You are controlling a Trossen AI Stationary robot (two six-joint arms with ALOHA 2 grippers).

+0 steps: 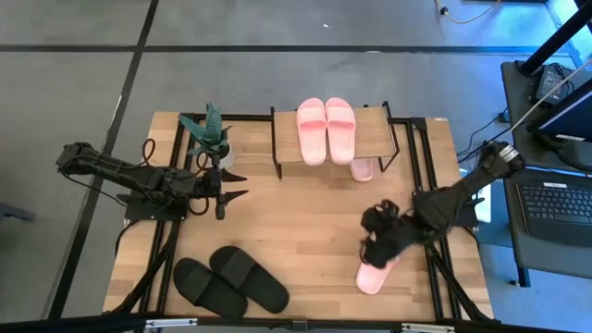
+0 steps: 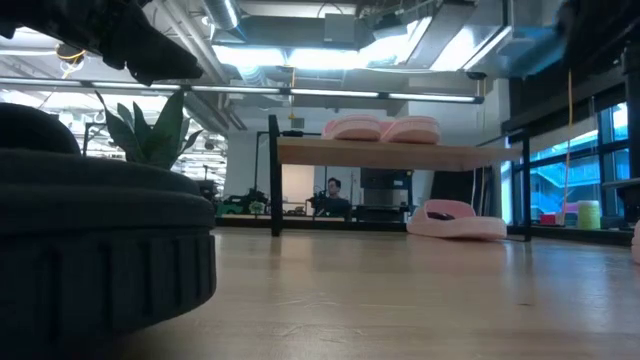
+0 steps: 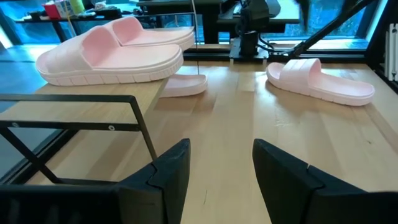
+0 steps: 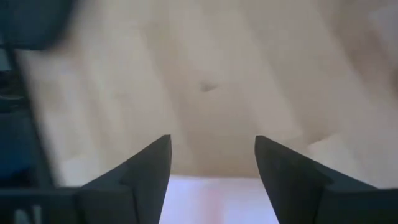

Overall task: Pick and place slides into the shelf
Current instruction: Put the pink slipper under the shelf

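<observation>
Table (image 1: 305, 213) boards are showing no readable writing. Shelf (image 1: 375, 139) is carrying two pale pink slides (image 1: 326, 129); black slides (image 1: 231, 280) are lying near the front. Right gripper (image 1: 375, 248), fingers wide, is hovering over a pink slide (image 1: 374, 276); left gripper (image 1: 236, 185) is waiting, fingers spread.

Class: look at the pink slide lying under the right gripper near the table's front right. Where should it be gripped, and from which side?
Probably from above, across its wide strap. The pink slide lies flat, sole down, on the table, so the arched strap is the raised part fingers can close on. The right gripper already hangs open just over it. The left gripper waits open by the plant.
</observation>
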